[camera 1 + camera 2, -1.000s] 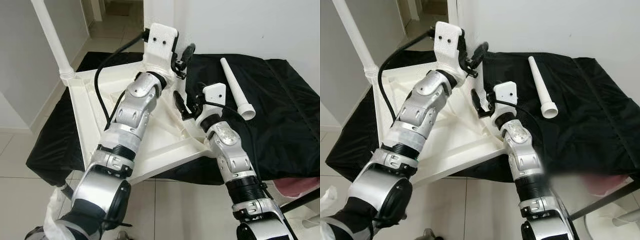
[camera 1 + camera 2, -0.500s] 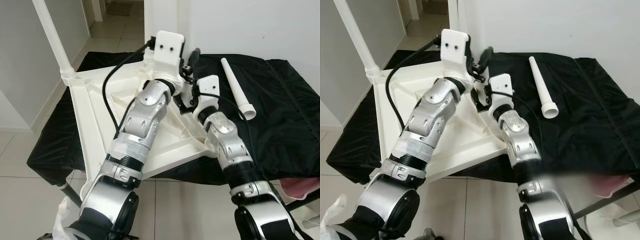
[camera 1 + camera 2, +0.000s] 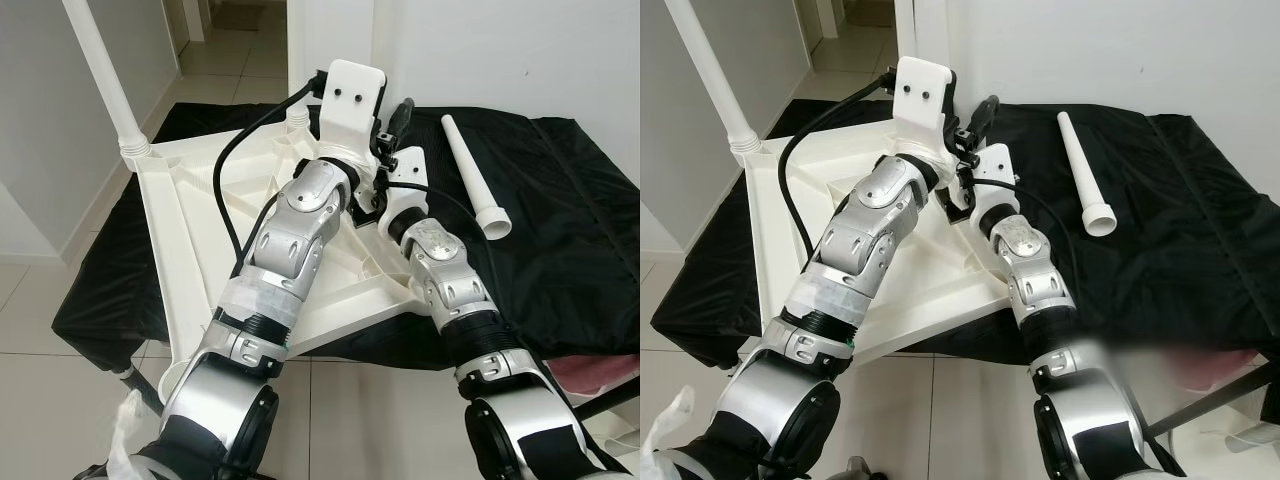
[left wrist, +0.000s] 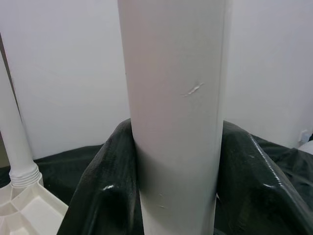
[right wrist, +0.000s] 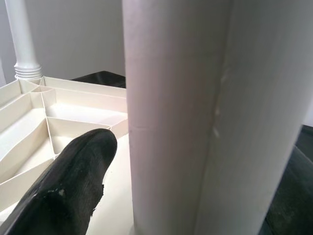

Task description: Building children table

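Note:
The white table top [image 3: 180,230] lies upside down on a black cloth. One white leg [image 3: 100,70] stands in its left corner socket. At the right side my left gripper [image 3: 385,115] is shut on a second upright leg [image 4: 176,122], with a black finger [image 4: 102,196] pressed against each side. My right gripper [image 3: 368,200] is lower on the same leg [image 5: 181,122] and open. One of its fingers [image 5: 73,186] sits just beside the tube with a thin gap. A third leg [image 3: 475,175] lies loose on the cloth at the right.
The black cloth [image 3: 570,230] covers a low stand that ends close in front of me, with tiled floor [image 3: 40,400] below. A white wall [image 3: 500,50] rises right behind the table. A doorway [image 3: 230,30] opens at the far left.
My right gripper has moved a little to the left, by the upright leg at the right side. The left arm has shifted a little to the right, still holding that leg.

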You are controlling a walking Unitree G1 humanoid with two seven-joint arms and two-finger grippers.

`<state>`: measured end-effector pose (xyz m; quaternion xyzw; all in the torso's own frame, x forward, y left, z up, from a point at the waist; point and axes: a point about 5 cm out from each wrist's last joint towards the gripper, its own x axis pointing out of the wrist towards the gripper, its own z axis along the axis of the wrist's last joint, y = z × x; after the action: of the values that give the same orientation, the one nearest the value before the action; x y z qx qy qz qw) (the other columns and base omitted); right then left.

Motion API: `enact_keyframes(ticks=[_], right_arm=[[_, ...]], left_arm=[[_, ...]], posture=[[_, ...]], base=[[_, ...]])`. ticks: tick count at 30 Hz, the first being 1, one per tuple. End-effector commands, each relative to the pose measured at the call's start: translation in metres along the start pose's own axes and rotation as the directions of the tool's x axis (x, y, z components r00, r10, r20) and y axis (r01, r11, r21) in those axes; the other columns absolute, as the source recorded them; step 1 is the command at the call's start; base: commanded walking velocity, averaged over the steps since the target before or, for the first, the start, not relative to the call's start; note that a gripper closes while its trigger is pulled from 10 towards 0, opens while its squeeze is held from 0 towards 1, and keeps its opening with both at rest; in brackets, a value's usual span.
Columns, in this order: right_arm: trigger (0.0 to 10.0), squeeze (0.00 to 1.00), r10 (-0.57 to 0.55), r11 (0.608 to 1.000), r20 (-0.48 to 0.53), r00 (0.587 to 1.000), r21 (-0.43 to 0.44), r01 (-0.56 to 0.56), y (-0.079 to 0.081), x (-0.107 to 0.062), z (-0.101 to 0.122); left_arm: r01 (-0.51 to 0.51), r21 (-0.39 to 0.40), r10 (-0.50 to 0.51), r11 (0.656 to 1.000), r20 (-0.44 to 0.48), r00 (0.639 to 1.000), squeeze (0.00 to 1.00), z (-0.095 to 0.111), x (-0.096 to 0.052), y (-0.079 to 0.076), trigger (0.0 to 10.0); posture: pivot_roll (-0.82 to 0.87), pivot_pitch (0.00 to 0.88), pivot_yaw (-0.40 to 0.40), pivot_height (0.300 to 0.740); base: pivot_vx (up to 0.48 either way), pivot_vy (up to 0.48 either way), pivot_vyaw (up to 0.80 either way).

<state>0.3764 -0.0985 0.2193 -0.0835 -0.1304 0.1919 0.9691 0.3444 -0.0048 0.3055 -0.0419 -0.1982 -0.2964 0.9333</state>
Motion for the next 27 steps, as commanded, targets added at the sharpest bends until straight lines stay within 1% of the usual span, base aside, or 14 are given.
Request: enact_keyframes(ticks=[1,2,6,12,13,14,16,17,21,22,24,25,26,27], right_arm=[[5.9,0.00,0.009,1.000,0.014,1.000,-0.009,-0.009,0.0007,0.0028,0.0031],[5.1,0.00,0.011,1.000,0.016,1.000,-0.013,-0.011,0.0005,0.0030,0.0035],[4.7,0.00,0.002,1.000,0.027,1.000,-0.023,-0.001,-0.0014,0.0035,0.0057],[5.0,0.00,-0.002,1.000,0.038,0.999,-0.026,0.003,-0.0025,0.0048,0.0080],[4.3,0.00,-0.002,1.000,0.039,0.999,-0.025,0.003,-0.0025,0.0048,0.0080],[1.1,0.00,-0.006,1.000,0.040,0.999,-0.024,0.007,-0.0030,0.0048,0.0079],[0.8,0.00,-0.008,1.000,0.040,0.999,-0.023,0.009,-0.0034,0.0046,0.0077],[0.0,0.00,-0.010,1.000,0.040,0.999,-0.020,0.010,-0.0038,0.0045,0.0074],[0.0,0.00,-0.019,1.000,0.038,0.999,0.001,0.019,-0.0046,0.0041,0.0065],[3.1,0.00,-0.024,1.000,0.036,0.999,0.007,0.024,-0.0050,0.0039,0.0059],[3.1,0.00,-0.030,0.999,0.032,0.999,0.013,0.029,-0.0054,0.0037,0.0054],[10.0,0.00,-0.040,0.999,0.025,0.999,0.023,0.039,-0.0059,0.0036,0.0044],[10.0,0.00,-0.040,0.999,0.025,0.999,0.023,0.039,-0.0059,0.0036,0.0044],[10.0,0.00,-0.045,0.999,0.017,0.999,0.031,0.044,-0.0060,0.0036,0.0033]], left_arm=[[-0.010,-0.011,0.010,1.000,0.002,1.000,0.00,-0.0006,-0.0009,-0.0073,10.0],[-0.008,-0.010,0.008,1.000,0.002,1.000,0.00,-0.0009,-0.0008,-0.0081,10.0],[-0.001,-0.008,0.001,1.000,-0.002,1.000,0.00,-0.0018,-0.0009,-0.0099,10.0],[0.004,0.000,-0.004,1.000,-0.005,1.000,0.00,-0.0020,-0.0012,-0.0107,10.0],[0.004,0.000,-0.004,1.000,-0.006,1.000,0.00,-0.0021,-0.0013,-0.0107,10.0],[0.004,0.000,-0.004,1.000,-0.007,1.000,0.00,-0.0022,-0.0012,-0.0109,10.0],[0.004,-0.001,-0.004,1.000,-0.009,1.000,0.00,-0.0024,-0.0012,-0.0111,10.0],[0.006,0.001,-0.006,1.000,-0.009,1.000,0.00,-0.0026,-0.0014,-0.0117,10.0],[0.015,0.024,-0.015,1.000,-0.010,1.000,0.00,-0.0026,-0.0018,-0.0131,10.0],[0.022,0.036,-0.022,0.999,-0.008,1.000,0.00,-0.0023,-0.0020,-0.0137,10.0],[0.029,0.035,-0.029,0.999,-0.007,1.000,0.00,-0.0023,-0.0022,-0.0143,10.0],[0.008,-0.014,-0.008,1.000,0.001,1.000,0.52,-0.0021,-0.0029,-0.0125,10.0],[0.008,-0.014,-0.008,1.000,0.001,1.000,0.52,-0.0021,-0.0029,-0.0125,10.0],[-0.001,-0.068,0.002,0.998,0.009,1.000,1.00,-0.0016,-0.0032,-0.0113,10.0]], posture=[[0.00,0.026,-0.021,0.740],[0.00,0.025,-0.021,0.740],[0.00,0.023,-0.020,0.740],[0.00,0.022,-0.019,0.740],[-0.01,0.021,-0.019,0.740],[-0.01,0.021,-0.020,0.740],[-0.01,0.021,-0.020,0.740],[-0.01,0.022,-0.021,0.740],[0.00,0.023,-0.025,0.740],[0.00,0.023,-0.026,0.740],[0.00,0.023,-0.026,0.740],[0.00,0.023,-0.027,0.740],[0.00,0.023,-0.027,0.740],[0.00,0.023,-0.027,0.740]], base=[[0.000,0.000,0.00],[0.000,0.000,0.00],[0.000,0.000,0.00],[0.000,0.000,0.00],[0.000,0.000,0.00],[0.000,0.000,0.00],[0.000,0.000,0.00],[0.000,0.000,0.00],[0.000,0.000,0.00],[0.000,0.000,0.00],[0.000,0.000,0.00],[0.000,0.000,0.00],[0.000,0.000,0.00],[0.000,0.000,0.00]])
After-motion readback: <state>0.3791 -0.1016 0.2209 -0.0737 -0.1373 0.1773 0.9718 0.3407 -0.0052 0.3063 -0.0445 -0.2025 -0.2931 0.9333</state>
